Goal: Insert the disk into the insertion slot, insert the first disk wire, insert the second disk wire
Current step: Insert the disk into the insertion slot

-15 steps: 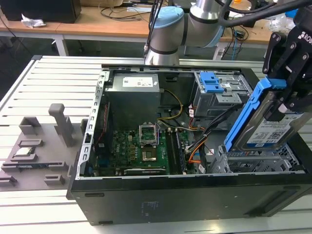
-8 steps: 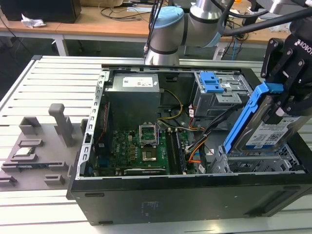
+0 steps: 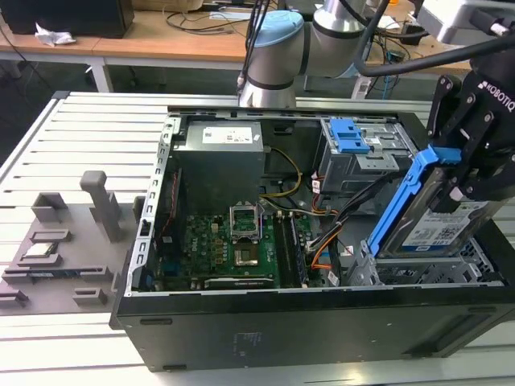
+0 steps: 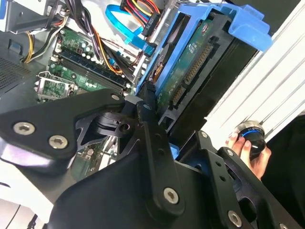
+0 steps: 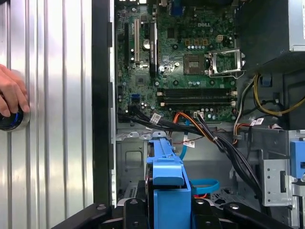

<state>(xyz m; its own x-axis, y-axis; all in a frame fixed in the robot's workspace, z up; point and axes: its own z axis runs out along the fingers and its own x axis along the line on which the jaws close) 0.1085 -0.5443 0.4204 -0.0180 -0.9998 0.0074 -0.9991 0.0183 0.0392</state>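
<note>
At the exterior view's left you have a grey fixture [image 3: 64, 241] lying on the ribbed tabletop [image 3: 80, 129], just beside the open computer case [image 3: 282, 338]. Moving across the case, you see the green motherboard [image 3: 233, 245] flat on its floor, and past it, toward the far wall, the taller grey cage [image 3: 362, 157] with its blue latch. At the exterior view's right your end effector [image 3: 459, 173] is closed on the disk [image 3: 434, 229], clamping the upper end of its bright blue carrier. The disk stands steeply tilted, label outward, with its lower end down at the insertion slot [image 3: 475, 269]; you cannot tell how far it has entered. In the first wrist view the first disk wire [image 5: 209, 182] loops on the case floor near the carrier, apart from the disk, and in the second wrist view it [image 4: 125, 34] curves beside the orange and black bundle. In the first wrist view a hand [image 5: 12, 90] rests on a round knob [image 5: 9, 119] on the tabletop outside the case.
</note>
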